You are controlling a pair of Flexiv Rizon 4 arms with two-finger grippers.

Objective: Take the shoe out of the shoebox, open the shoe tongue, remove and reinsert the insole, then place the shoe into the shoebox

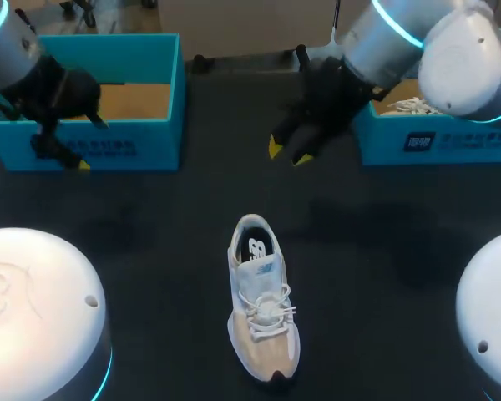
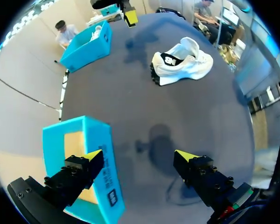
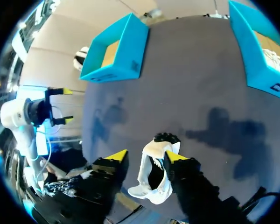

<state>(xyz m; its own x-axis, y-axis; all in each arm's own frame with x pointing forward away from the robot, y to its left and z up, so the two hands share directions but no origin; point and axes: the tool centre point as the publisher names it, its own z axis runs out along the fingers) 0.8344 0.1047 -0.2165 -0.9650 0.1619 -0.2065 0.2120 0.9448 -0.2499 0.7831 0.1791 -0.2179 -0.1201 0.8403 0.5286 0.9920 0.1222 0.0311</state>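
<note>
In the head view the white sneaker [image 1: 263, 305] stands on its sole in the middle of the dark table [image 1: 150, 251], out of any box, laces tied and tongue not yet lifted, so the tongue step looks to come next. The left pincer [image 1: 63, 154] hangs at the front wall of the empty teal shoebox [image 1: 142, 142], still moving. The right pincer [image 1: 288, 150] is spread and hovers beyond the sneaker's heel end, near the second teal shoebox [image 1: 451, 142], which holds white laces. From the left wrist, the left pincer [image 2: 140, 156] is wide open with nothing in it. One finger is above the empty teal shoebox [image 2: 100, 140], and the white sneaker [image 2: 182, 63] lies well ahead. From the right wrist, the right pincer [image 3: 146, 156] is open and holds nothing. The white sneaker [image 3: 154, 151] shows between its fingers but clear of both, which suggests it is lined up to come down on the shoe's opening.
</note>
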